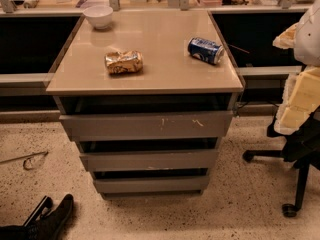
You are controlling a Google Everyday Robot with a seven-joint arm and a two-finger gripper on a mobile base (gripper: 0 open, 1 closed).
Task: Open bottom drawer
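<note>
The bottom drawer (150, 184) is the lowest and narrowest of three plain grey-brown fronts on a low cabinet in the middle of the view. It sits pushed in, with a dark gap above it. The mid drawer (150, 160) and the wide top drawer (147, 125), which has white scratch marks, lie above it. My gripper (57, 200) is at the right, higher than the cabinet top, well to the right of and above the bottom drawer and apart from it. Its two cream fingers stand apart with nothing between them.
On the cabinet top (165, 74) lie a crumpled snack bag (123, 62), a blue can (205, 50) on its side and a white bowl (98, 15). An office chair (295, 149) stands at the right. A wire object (30, 160) lies on the speckled floor at the left.
</note>
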